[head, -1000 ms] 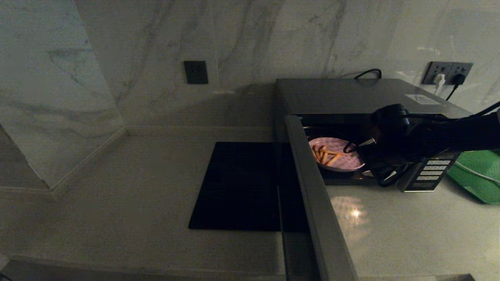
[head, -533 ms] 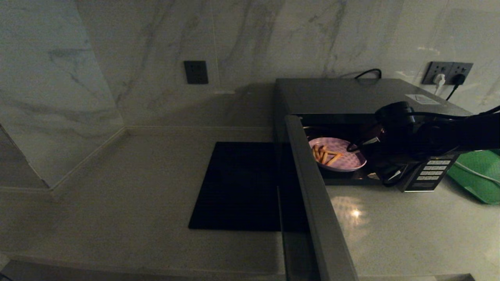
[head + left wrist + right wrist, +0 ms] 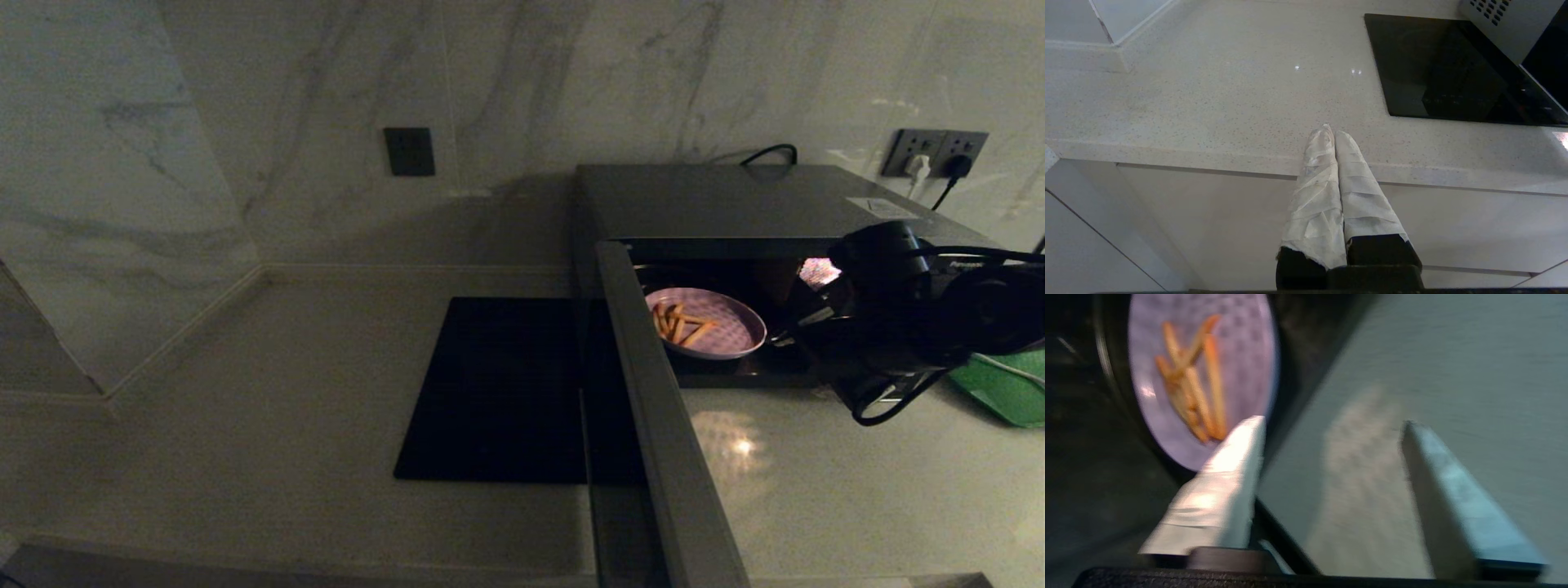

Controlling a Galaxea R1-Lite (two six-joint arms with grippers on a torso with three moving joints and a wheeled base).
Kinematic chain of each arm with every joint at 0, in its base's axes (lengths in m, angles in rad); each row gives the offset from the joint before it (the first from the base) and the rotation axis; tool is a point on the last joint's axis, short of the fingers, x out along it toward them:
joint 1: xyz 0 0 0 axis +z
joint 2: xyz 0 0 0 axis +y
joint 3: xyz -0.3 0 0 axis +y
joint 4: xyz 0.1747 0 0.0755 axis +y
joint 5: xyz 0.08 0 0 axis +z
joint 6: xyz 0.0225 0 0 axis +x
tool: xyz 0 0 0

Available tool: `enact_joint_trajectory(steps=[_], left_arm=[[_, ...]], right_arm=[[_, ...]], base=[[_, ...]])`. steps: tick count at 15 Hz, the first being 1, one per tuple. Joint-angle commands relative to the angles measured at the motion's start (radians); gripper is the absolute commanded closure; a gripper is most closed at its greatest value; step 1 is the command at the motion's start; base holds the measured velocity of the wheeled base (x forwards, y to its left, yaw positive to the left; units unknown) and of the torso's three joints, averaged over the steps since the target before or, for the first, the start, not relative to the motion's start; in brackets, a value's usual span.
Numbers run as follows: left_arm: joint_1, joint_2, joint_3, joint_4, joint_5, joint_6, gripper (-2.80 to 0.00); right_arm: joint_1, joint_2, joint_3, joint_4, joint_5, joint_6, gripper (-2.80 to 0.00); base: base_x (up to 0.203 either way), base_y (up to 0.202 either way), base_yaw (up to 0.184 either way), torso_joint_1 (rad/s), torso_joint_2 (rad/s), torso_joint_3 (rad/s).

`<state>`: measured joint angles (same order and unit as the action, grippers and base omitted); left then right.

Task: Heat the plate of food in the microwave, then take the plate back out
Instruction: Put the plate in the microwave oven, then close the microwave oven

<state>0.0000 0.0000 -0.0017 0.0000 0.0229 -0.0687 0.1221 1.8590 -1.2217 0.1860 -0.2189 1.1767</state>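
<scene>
Head view showed the microwave (image 3: 735, 204) at the far right of the worktop (image 3: 326, 392), its door (image 3: 653, 408) swung fully out toward the near edge. That left the cavity open from the right-hand side, where the working arm stood. The plate of food (image 3: 709, 323) sat inside on the cavity floor, close to the front opening, a few orange-yellow fries lying on its left half. Placement just inside the sill looked chosen so the door could close without touching the rim — a judgement only.

Right gripper (image 3: 1331, 428) was outside the cavity mouth, right of the plate and apart from it. Right wrist view showed its two taped fingers spread with a clear gap and nothing between them; one fingertip lined up near the plate's edge, the other over bare worktop. No contact with the plate was visible.

Left gripper (image 3: 1331, 134) hung parked over the near edge of the worktop, left of the black mat (image 3: 506, 384), fingers pressed together on nothing — idle, clear of the door's swing.

Green tray (image 3: 1000, 388) lay at the far right, partly hidden by the arm.

Likely step in hand: plate set in for heating, door not yet shut. Whether heating had run could not be told.
</scene>
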Motion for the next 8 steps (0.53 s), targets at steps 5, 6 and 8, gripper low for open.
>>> enact_joint_trajectory(steps=[5,6,8], left_arm=[[0.0,0.0,0.0,0.0,0.0,0.001,0.0],[0.0,0.0,0.0,0.0,0.0,0.0,0.0],[0.0,0.0,0.0,0.0,0.0,0.0,0.0]], right_arm=[[-0.001,-0.324,0.232,0.01,-0.049,-0.074,0.0],[-0.003,-0.382,0.258,0.028,-0.049,-0.098,0.0],[-0.005,-0.494,0.273,0.114,-0.049,-0.135,0.0]], base=[[0.0,0.0,0.0,0.0,0.0,0.0],[0.0,0.0,0.0,0.0,0.0,0.0],[0.0,0.0,0.0,0.0,0.0,0.0]])
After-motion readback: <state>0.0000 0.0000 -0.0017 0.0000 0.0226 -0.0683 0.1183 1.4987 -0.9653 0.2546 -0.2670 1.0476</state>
